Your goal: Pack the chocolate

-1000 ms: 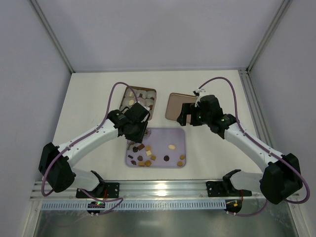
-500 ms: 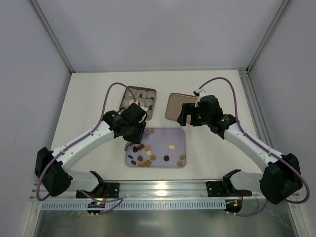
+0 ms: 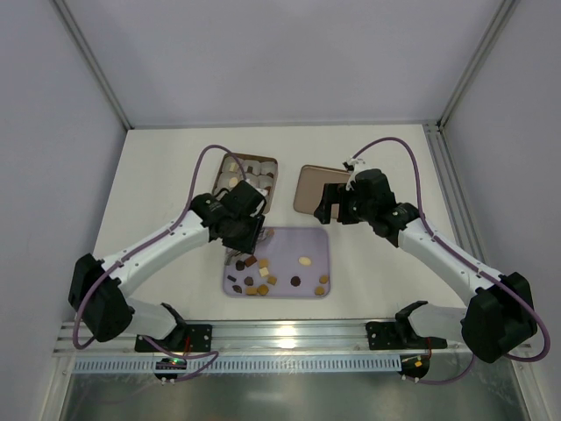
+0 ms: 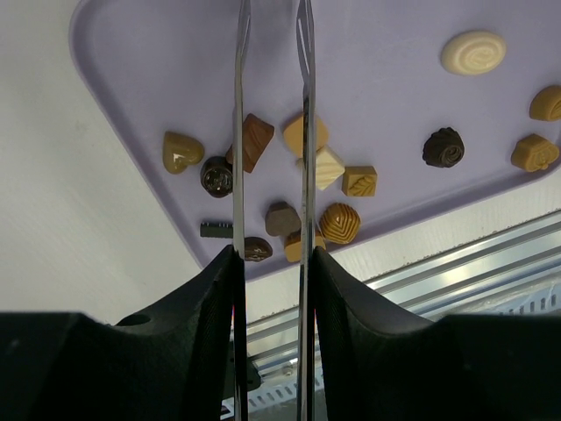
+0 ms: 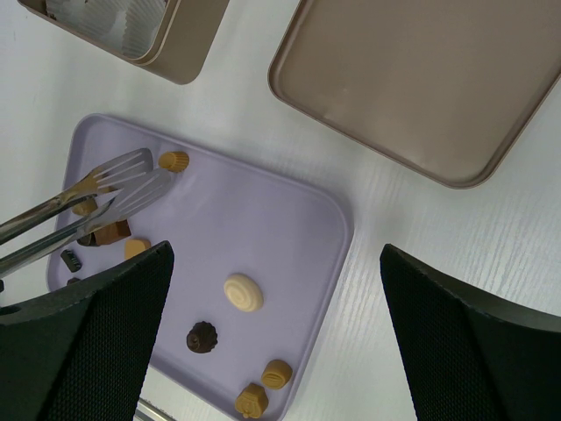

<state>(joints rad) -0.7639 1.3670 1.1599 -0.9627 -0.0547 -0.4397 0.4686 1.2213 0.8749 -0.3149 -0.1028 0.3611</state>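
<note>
Several small chocolates, caramel, dark brown and one cream-white oval (image 3: 304,260), lie on a lilac tray (image 3: 298,241). Most cluster at its near left (image 4: 307,175). My left gripper (image 3: 244,233) is above the tray's left part, shut on metal tongs (image 4: 237,132). The tong blades run out between my fingers over the cluster. In the right wrist view the tong tips (image 5: 131,180) are slightly apart and empty, next to a caramel piece (image 5: 173,160). My right gripper (image 3: 330,207) is open and empty, above the tray's far right corner (image 5: 337,219).
A brown square tin (image 3: 268,165) with pale paper cups stands behind the tray on the left. Its lid (image 3: 308,189) lies flat behind the tray on the right, partly under my right gripper. A metal rail (image 3: 289,333) runs along the near edge.
My left gripper with the tongs swung a little up and left, then came back over the tray's left part. The right arm has not moved.
</note>
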